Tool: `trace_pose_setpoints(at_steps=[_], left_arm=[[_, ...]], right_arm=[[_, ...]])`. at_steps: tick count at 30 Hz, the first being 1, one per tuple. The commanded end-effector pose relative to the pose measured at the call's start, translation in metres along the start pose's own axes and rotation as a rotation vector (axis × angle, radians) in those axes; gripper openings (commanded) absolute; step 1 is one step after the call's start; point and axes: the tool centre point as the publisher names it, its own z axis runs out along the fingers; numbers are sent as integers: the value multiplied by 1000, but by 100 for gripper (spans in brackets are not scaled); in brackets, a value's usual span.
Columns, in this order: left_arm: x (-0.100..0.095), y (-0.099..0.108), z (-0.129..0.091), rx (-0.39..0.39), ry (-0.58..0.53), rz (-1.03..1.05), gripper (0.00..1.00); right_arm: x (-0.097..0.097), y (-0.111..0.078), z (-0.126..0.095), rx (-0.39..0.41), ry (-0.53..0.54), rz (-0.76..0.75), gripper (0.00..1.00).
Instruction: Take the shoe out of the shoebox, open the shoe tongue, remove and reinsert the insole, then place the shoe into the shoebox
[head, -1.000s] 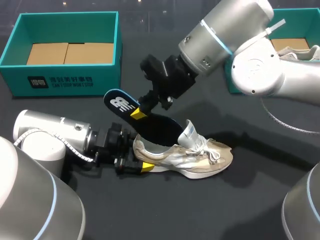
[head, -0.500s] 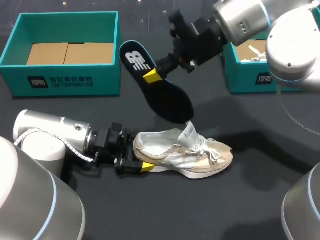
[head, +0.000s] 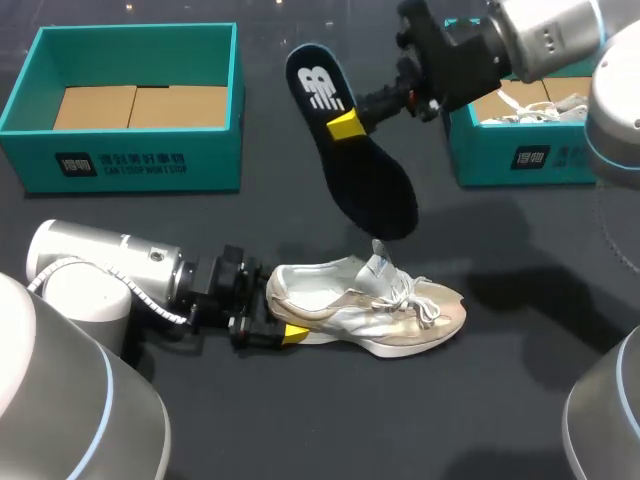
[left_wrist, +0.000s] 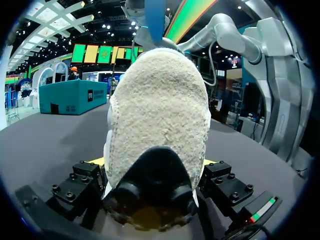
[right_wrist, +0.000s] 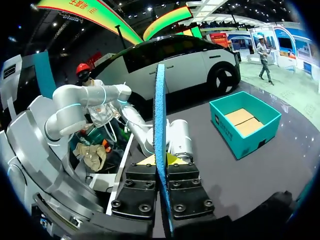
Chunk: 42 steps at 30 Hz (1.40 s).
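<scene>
The shoe (head: 365, 308) is set on its sole on the dark worktop (head: 480, 400). Its heel is clamped by the left claw (head: 282, 322), which is held low and level. In the left wrist view the shoe (left_wrist: 159, 100) is seen heel-first, filling the space ahead of that claw (left_wrist: 154, 164), with a finger pressed against each side. The tongue (head: 377, 265) is raised upright farther ahead of the left claw, past the shoe's opening, and the laces (head: 418, 300) are left loose toward the toe.

The insole (head: 352, 165) is grasped by the right claw (head: 345, 125) and held in the air on a slant, clear of the shoe. Its printed heel end is above the claw. Its toe end is below the claw, near the tongue but apart from it; the tongue is the nearest thing under that end. In the right wrist view the insole (right_wrist: 160, 125) is seen edge-on, pinched between the two fingers.

A teal shoebox (head: 130, 165) lined with cardboard (head: 140, 105) is placed well apart from the left claw, beyond its arm. A second teal shoebox (head: 510, 155) is found just beside the right claw, behind its wrist, with a pale laced shoe (head: 530, 97) partly seen inside.
</scene>
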Motion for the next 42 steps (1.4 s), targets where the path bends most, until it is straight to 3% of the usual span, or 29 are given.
trace_pose_setpoints(at_steps=[1, 17, 23, 29, 40, 42], left_arm=[[0, 5, 2, 0, -1, 0, 0], [0, 5, 2, 0, -1, 0, 0], [0, 5, 2, 0, -1, 0, 0], [0, 5, 2, 0, -1, 0, 0], [0, 5, 2, 0, -1, 0, 0], [0, 5, 2, 0, -1, 0, 0]], right_arm=[[18, -20, -60, -237, -4, -6, 0], [19, -18, -65, -236, -8, 2, 0], [39, -14, -81, -210, -20, 52, 0], [84, -17, -104, -268, -13, 62, 0], [84, -17, -104, -268, -13, 62, 0], [96, -15, -102, -272, -16, 73, 0]])
